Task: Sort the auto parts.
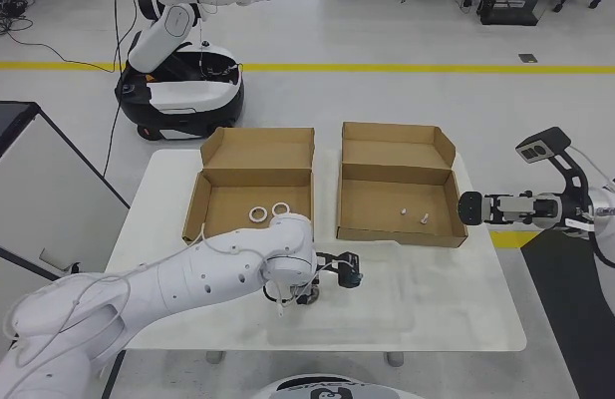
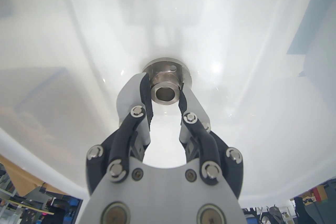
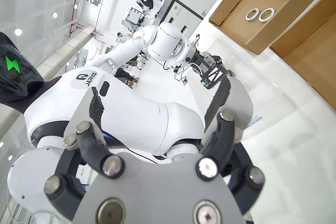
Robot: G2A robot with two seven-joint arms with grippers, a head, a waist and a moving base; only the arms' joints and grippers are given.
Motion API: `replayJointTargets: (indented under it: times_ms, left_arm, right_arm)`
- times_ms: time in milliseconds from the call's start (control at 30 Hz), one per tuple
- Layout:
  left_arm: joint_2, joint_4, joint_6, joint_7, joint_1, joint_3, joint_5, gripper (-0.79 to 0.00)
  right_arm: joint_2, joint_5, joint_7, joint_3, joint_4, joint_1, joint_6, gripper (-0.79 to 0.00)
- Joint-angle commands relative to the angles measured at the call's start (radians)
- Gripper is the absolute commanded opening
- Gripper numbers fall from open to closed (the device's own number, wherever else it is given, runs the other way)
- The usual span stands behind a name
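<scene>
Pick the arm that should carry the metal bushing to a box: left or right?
Left. Its claw is slightly open around the metal bushing on the table, close in front of the boxes. The right claw hangs open and empty by the table's edge.

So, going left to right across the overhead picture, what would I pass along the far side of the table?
The left open brown cardboard box → two white rings inside it → the right open brown cardboard box → two small pale parts inside it → the black right gripper.
</scene>
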Motion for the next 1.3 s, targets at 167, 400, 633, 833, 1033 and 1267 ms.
replayJointTargets:
  times_ms: [167,400,633,833,1033,1267]
  left_arm:
    - [-0.011,0.007,0.009,-0.009,-0.002,0.000,0.004,-0.363]
    - [-0.019,0.020,0.007,-0.007,-0.002,0.000,0.001,-0.400]
    - [-0.026,0.035,-0.001,0.001,0.002,0.000,-0.003,-0.409]
    - [-0.030,0.043,-0.004,0.004,0.011,0.000,-0.001,-0.456]
    - [-0.030,0.050,-0.003,0.003,0.016,0.000,-0.004,-0.477]
    - [-0.028,0.049,-0.002,0.002,0.009,0.000,-0.003,-0.453]
  right_arm:
    - [0.000,0.000,0.000,0.000,0.000,0.000,0.000,0.000]
    - [0.000,0.000,0.000,0.000,0.000,0.000,0.000,0.000]
    - [0.000,0.000,0.000,0.000,0.000,0.000,0.000,0.000]
    - [0.000,0.000,0.000,0.000,0.000,0.000,0.000,0.000]
    - [0.000,0.000,0.000,0.000,0.000,0.000,0.000,0.000]
    - [0.000,0.000,0.000,0.000,0.000,0.000,0.000,0.000]
